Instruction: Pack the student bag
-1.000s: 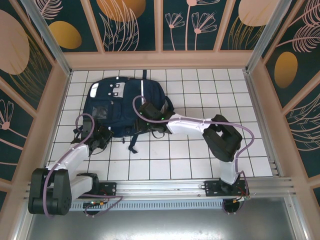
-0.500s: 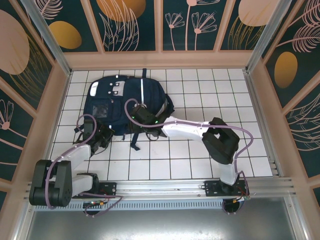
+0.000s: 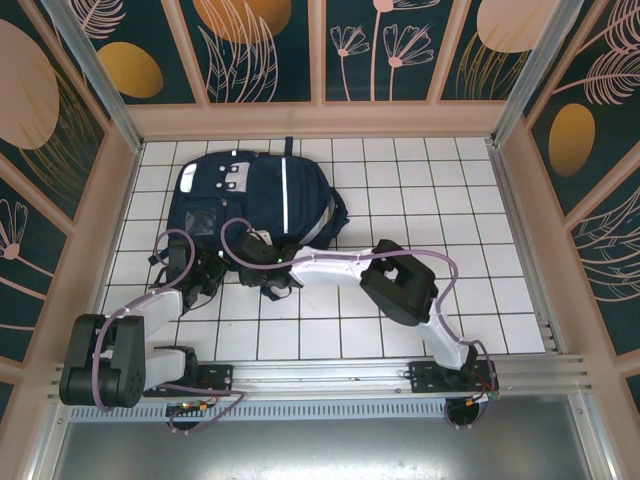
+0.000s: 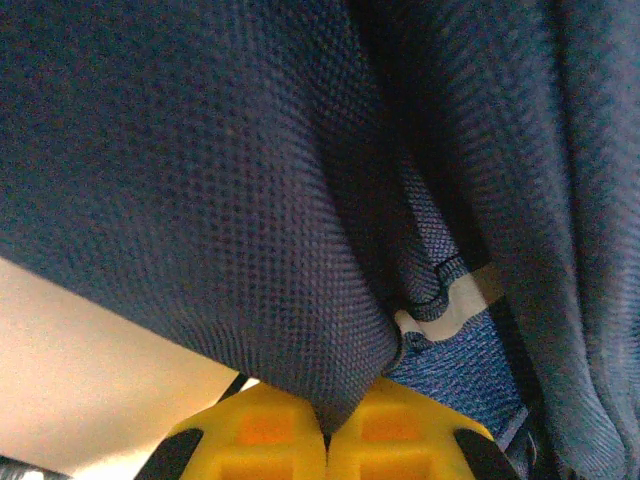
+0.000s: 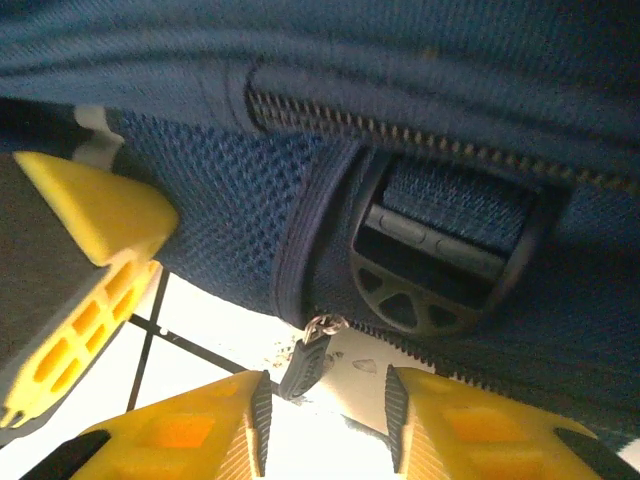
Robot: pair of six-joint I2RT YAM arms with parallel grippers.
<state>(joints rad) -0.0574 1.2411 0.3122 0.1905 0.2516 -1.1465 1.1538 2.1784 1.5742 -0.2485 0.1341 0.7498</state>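
The student bag (image 3: 250, 200) lies flat on the white tiles at the back left, navy with a white stripe. My left gripper (image 3: 207, 270) is at its near left corner, and in the left wrist view this gripper (image 4: 325, 425) is shut on a fold of the bag's navy fabric (image 4: 250, 180). My right gripper (image 3: 256, 262) sits at the bag's near edge, right beside the left one. In the right wrist view it (image 5: 325, 400) is open, and a small dark zipper pull (image 5: 305, 360) hangs between its fingers, close to the left pad. A plastic strap buckle (image 5: 440, 270) sits just above.
A yellow finger of the left gripper (image 5: 85, 215) shows at the left of the right wrist view. White tiles (image 3: 450, 200) stretch to the right of the bag. Wooden walls (image 3: 320, 120) enclose the table, and a metal rail (image 3: 330, 375) runs along the near edge.
The right arm has swept left along the bag's near edge to beside the left gripper, and its jaws have narrowed. The left gripper has kept its hold in place.
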